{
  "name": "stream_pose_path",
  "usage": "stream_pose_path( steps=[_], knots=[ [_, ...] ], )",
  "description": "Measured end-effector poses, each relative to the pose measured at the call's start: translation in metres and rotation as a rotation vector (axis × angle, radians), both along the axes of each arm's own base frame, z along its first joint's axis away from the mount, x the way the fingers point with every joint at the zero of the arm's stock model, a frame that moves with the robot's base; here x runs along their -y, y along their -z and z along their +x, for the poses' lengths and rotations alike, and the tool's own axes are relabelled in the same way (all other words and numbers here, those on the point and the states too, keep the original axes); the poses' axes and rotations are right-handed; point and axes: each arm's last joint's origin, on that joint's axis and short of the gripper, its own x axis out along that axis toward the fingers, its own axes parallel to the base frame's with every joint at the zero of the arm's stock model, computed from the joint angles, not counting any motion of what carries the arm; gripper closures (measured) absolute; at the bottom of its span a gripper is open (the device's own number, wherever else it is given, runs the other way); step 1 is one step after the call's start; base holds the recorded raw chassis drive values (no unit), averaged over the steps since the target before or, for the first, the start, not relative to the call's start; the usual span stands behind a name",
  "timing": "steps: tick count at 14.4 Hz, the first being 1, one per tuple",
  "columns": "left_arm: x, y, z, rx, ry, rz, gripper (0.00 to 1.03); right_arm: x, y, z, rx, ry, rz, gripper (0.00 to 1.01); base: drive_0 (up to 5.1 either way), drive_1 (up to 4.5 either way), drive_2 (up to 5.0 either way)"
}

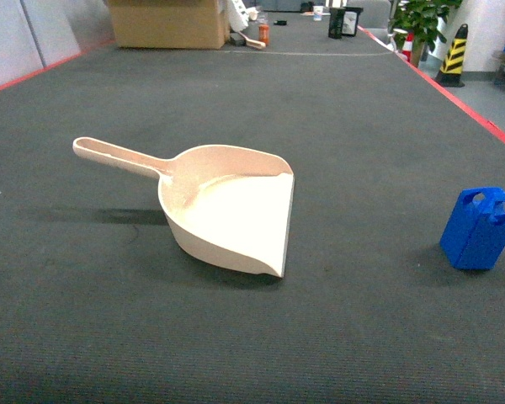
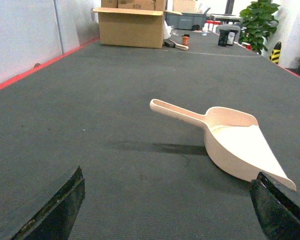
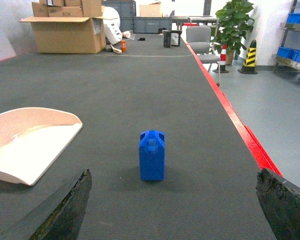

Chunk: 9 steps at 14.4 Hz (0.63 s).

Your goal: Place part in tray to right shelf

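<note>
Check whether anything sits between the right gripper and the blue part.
Nothing visible does. The blue part stands upright on bare dark mat, straight ahead of the open right gripper; the tray lies off to its left, apart from it.

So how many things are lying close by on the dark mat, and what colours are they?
Cream-beige: 1, the tray, lying empty.
Bright blue: 1, the part, standing upright to the tray's right, apart from it.
Total: 2.
</note>
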Motion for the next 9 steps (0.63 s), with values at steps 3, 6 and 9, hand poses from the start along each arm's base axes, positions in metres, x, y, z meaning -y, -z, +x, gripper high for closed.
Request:
stream_pose_path(
  steps=[3,6,9],
  knots=[
    [0.0,0.0,0.0,0.0,0.0,0.0,0.05,0.0,0.0,0.0,0.0,0.0,0.0,0.03,0.0,0.0,0.0],
    [0.0,0.0,0.0,0.0,0.0,0.0,0.05,0.0,0.0,0.0,0.0,0.0,0.0,0.03,0.0,0.0,0.0],
    [0.0,0.0,0.0,0.0,0.0,0.0,0.05,0.0,0.0,0.0,0.0,0.0,0.0,0.03,0.0,0.0,0.0]
  ],
)
